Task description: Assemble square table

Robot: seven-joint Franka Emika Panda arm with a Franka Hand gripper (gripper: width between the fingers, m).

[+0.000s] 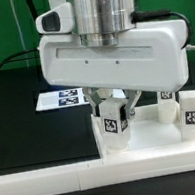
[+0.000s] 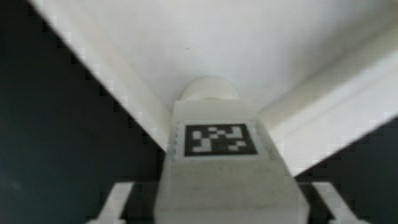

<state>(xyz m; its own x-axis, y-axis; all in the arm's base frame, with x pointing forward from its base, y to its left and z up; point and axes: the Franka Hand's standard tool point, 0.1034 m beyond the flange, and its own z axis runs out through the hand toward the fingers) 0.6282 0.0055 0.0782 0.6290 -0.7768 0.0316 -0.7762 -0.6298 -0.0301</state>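
My gripper is shut on a white leg block whose black-white tag faces the camera. It holds the block upright over the near corner of the white square table top. I cannot tell if the block touches the top. In the wrist view the leg block runs out from between my fingers, pointing at a corner of the top's raised rim. Two more leg blocks stand at the exterior view's right, by the top's right side.
The marker board lies on the black table behind the top, at the exterior view's left. A long white bar-shaped wall runs along the front edge. The middle of the top is in plain view.
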